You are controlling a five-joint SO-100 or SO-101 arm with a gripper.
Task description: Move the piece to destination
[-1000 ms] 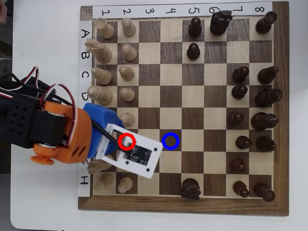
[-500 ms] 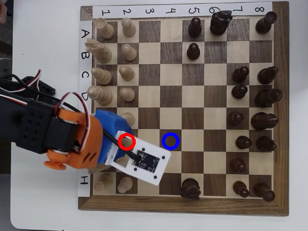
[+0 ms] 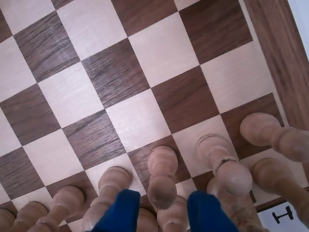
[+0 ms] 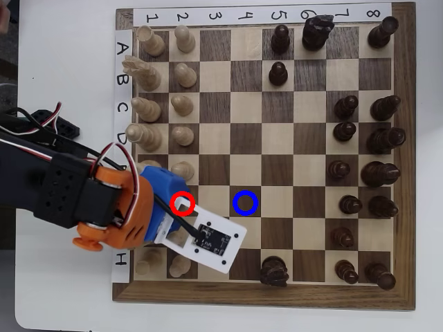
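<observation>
The pawn (image 3: 162,178) stands upright on the red-ringed square (image 4: 183,203), centred in the gap between the blue jaws (image 3: 161,209). The jaws are open on either side, not gripping it. In the overhead view, the blue-ringed square (image 4: 245,202) lies to its right.

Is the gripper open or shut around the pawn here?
Open. In the wrist view, the gripper has its blue fingers on either side of the pale pawn, with gaps showing.
</observation>
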